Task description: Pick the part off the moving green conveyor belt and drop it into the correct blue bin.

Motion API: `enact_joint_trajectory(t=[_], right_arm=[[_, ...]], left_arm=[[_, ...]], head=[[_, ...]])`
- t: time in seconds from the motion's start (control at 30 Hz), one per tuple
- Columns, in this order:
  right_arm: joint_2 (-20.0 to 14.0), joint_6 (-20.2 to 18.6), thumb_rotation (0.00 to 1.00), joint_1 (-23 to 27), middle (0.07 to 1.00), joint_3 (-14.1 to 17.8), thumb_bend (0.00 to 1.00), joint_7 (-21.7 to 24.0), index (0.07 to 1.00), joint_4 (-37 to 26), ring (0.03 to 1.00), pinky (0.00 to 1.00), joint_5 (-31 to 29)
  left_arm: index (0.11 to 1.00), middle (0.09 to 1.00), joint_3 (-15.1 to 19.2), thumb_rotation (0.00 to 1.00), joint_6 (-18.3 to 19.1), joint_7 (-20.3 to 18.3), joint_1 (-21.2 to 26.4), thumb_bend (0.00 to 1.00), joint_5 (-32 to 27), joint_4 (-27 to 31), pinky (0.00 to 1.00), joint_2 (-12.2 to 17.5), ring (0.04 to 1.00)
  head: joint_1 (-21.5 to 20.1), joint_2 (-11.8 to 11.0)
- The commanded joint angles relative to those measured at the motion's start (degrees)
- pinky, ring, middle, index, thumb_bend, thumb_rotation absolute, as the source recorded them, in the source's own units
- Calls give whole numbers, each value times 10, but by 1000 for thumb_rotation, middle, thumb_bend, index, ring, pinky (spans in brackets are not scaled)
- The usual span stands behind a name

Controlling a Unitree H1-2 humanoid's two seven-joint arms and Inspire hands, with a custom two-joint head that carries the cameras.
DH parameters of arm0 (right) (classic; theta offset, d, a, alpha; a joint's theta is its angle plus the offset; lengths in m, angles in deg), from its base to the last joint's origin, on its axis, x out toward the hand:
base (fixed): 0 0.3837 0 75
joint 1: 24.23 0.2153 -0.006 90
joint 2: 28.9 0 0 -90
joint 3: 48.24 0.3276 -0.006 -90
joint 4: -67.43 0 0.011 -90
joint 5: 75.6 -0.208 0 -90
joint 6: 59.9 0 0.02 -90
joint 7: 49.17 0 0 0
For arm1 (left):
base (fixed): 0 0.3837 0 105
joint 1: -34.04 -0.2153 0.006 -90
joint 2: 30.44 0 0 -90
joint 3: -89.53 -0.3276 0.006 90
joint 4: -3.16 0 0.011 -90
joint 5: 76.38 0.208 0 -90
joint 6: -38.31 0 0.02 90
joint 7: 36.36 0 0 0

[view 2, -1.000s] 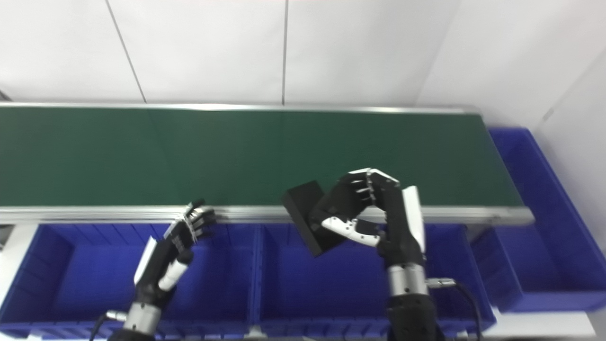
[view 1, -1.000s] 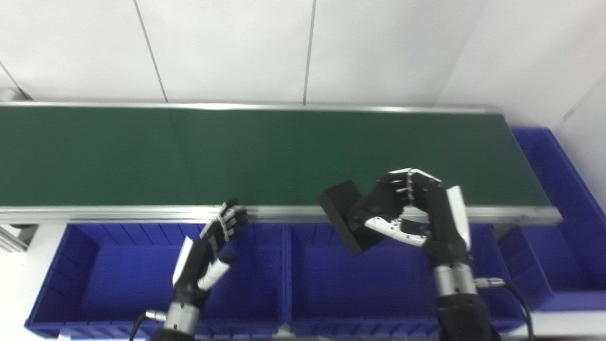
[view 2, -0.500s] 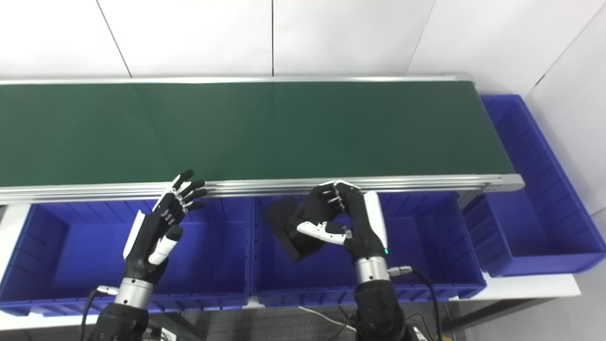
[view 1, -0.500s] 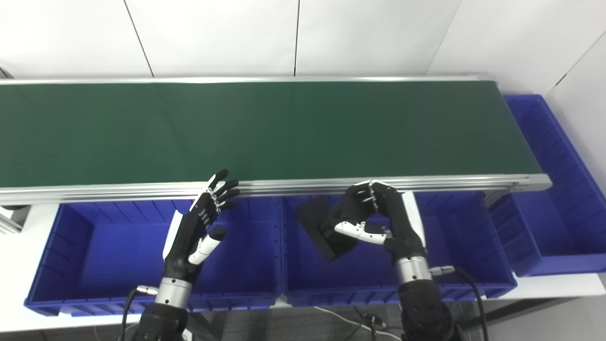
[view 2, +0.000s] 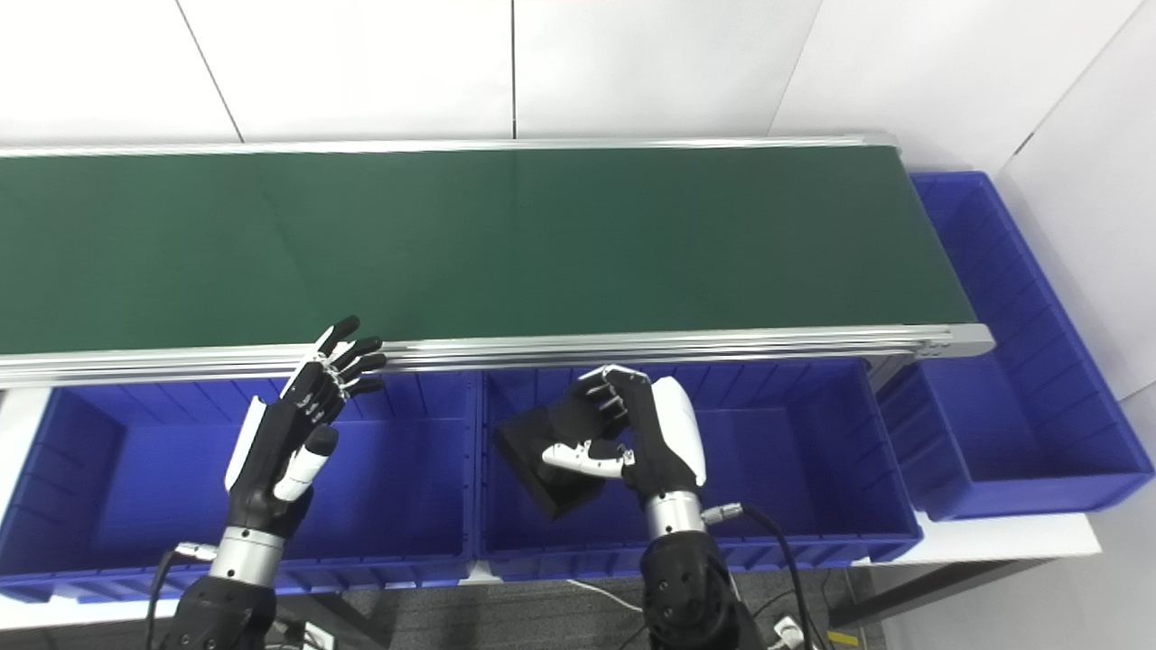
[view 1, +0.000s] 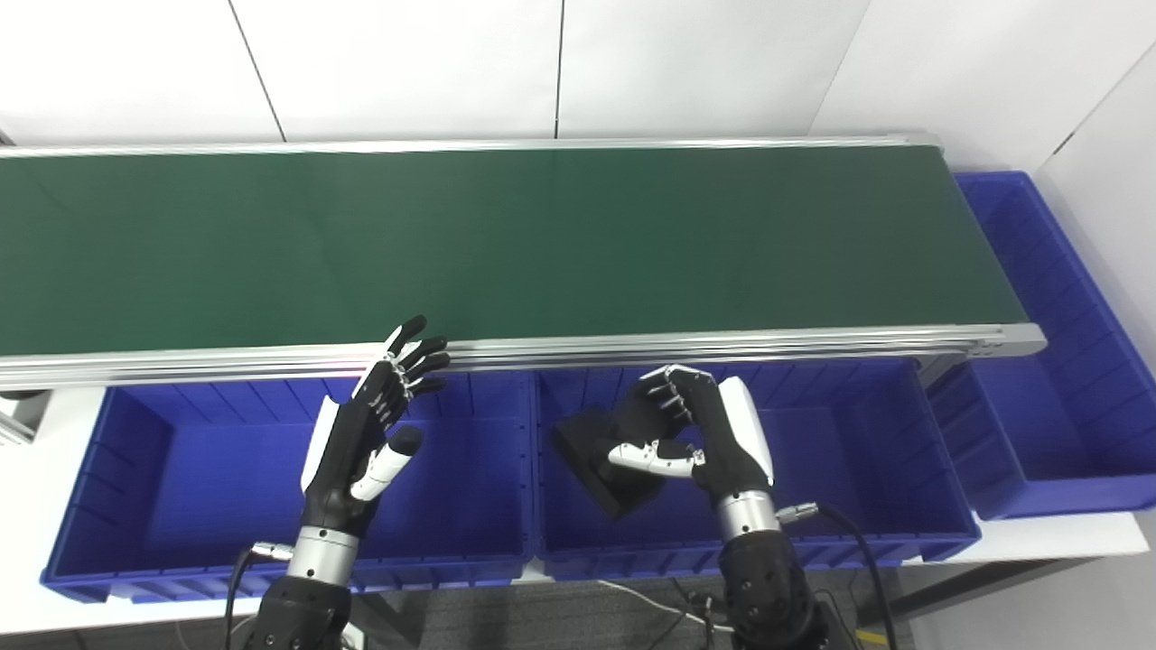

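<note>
1 robot hand point(view 1: 695, 433) grips black part point(view 1: 591, 460) over middle bin point(view 1: 849, 533).

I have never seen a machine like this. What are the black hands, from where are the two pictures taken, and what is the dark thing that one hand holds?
The two pictures come from two cameras side by side on a humanoid robot's head, looking down at its work, so they show one scene from slightly different places. The black and white hands belong to the robot; its arms enter from the bottom edge. The long green surface is a conveyor belt, and nothing lies on it now. In front of it stand blue bins, with one more at the belt's right end. The right hand is closed on a black block, the part, holding it tilted above the middle bin. The left hand is open and holds nothing, above the left bin.
</note>
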Motion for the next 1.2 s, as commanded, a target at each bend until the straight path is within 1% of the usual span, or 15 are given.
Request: enact_joint_trajectory(t=[0.0, 0.13, 0.3, 0.47, 0.73, 0.83, 0.87, 0.9, 0.93, 0.97, 1.0, 1.03, 1.07, 1.1, 1.17], right_arm=[[0, 44, 0, 13, 496, -4, 519, -19, 505, -1, 420, 430, 5], [-4, 53, 0, 19, 488, -10, 520, -32, 504, 19, 427, 452, 16], [-2, 63, 0, 24, 489, -9, 518, -53, 518, 39, 420, 430, 20], [-2, 80, 0, 32, 494, -6, 517, -86, 520, 63, 412, 399, 29], [-12, 93, 0, 41, 510, -19, 517, -117, 503, 85, 410, 399, 54], [-14, 98, 0, 41, 511, -18, 517, -117, 514, 90, 409, 399, 51], [-16, 91, 0, 40, 514, -19, 516, -108, 518, 85, 409, 398, 51], [-18, 86, 2, 39, 500, -20, 523, -101, 511, 81, 474, 422, 50], [-22, 81, 48, 39, 535, -24, 596, -89, 552, 75, 535, 458, 51], [-25, 77, 174, 38, 651, -26, 786, -81, 674, 72, 608, 522, 51], [-29, 73, 186, 39, 662, -31, 804, -72, 686, 69, 616, 528, 55], [-32, 70, 278, 39, 722, -34, 878, -66, 761, 67, 674, 594, 59], [-38, 65, 309, 40, 742, -40, 902, -55, 787, 64, 694, 616, 64], [-42, 61, 373, 40, 798, -45, 928, -47, 843, 61, 757, 684, 68], [-47, 51, 444, 39, 858, -50, 959, -26, 902, 52, 822, 749, 69]], left_arm=[[925, 846, 2, 845, -11, -6, 3, 891, -8, 21, 743, 1, 808], [926, 849, 2, 843, -11, -8, 2, 885, -10, 21, 746, 2, 811], [927, 851, 3, 839, -12, -11, 1, 878, -11, 19, 749, 1, 814], [927, 852, 5, 842, -11, -15, -1, 875, -10, 20, 751, 2, 815], [928, 855, 8, 837, -12, -20, -3, 872, -15, 18, 758, 2, 820], [928, 855, 8, 843, -12, -19, -3, 877, -12, 17, 757, 1, 819], [927, 854, 8, 844, -12, -18, -3, 876, -11, 16, 756, 0, 819], [926, 854, 8, 842, -12, -18, -3, 881, -11, 16, 756, 0, 818], [926, 854, 8, 841, -12, -18, -3, 883, -11, 16, 756, -1, 818], [927, 855, 8, 839, -12, -18, -3, 884, -11, 16, 756, -1, 818], [927, 855, 8, 839, -12, -18, -3, 884, -11, 15, 756, -2, 818], [928, 855, 8, 838, -12, -18, -3, 879, -11, 15, 755, -2, 817], [928, 856, 8, 838, -12, -18, -3, 877, -11, 15, 754, -2, 817], [928, 856, 8, 838, -12, -18, -3, 875, -11, 15, 756, -2, 818], [928, 855, 8, 838, -12, -18, -3, 873, -10, 13, 755, -2, 818]], head=[[1, -1], [3, -3], [3, -5], [2, -8], [2, -13], [3, -14], [4, -15], [4, -15], [4, -16], [4, -16], [4, -17], [4, -17], [4, -18], [4, -18], [5, -20]])
